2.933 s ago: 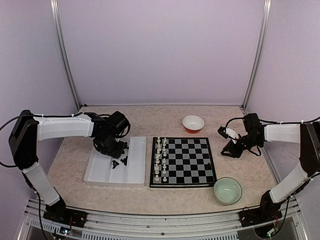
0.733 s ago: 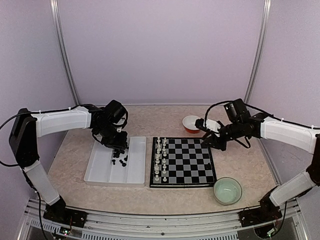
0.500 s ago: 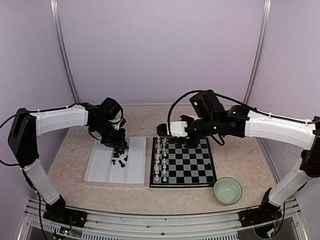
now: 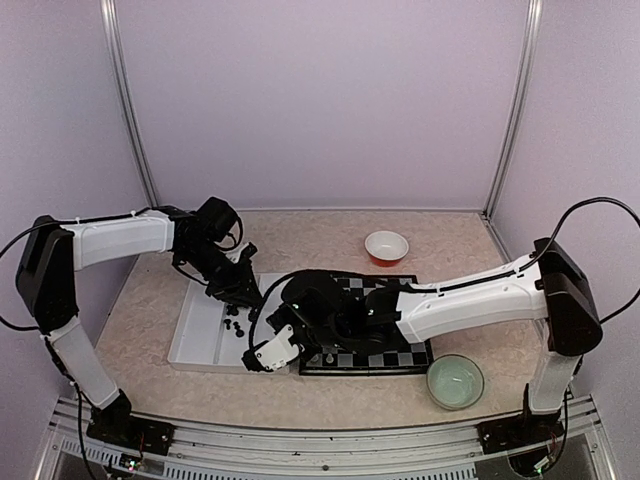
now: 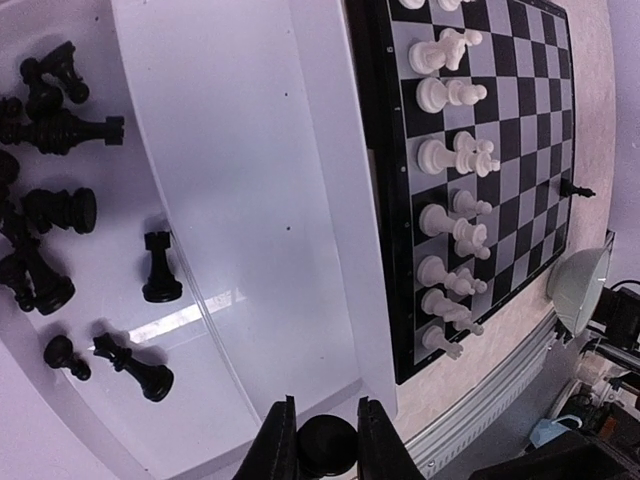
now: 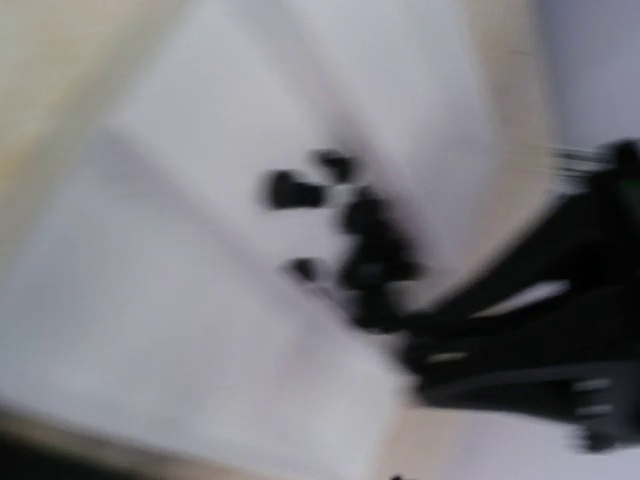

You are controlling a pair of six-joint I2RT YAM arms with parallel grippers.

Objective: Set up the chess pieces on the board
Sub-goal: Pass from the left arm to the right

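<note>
left gripper — clamped on one black piece, over tray | right gripper — width unreadable, at tray's near-right corner | loose black pieces in tray, left of board | board's empty files lie rightward; right arm across it probably obstructs

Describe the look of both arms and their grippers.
Both the left arm and right arm have white tubular shells with black joints and black cables looping alongside. The left gripper has slim black fingers; the right gripper shows black fingers and a white wrist bracket.
</note>
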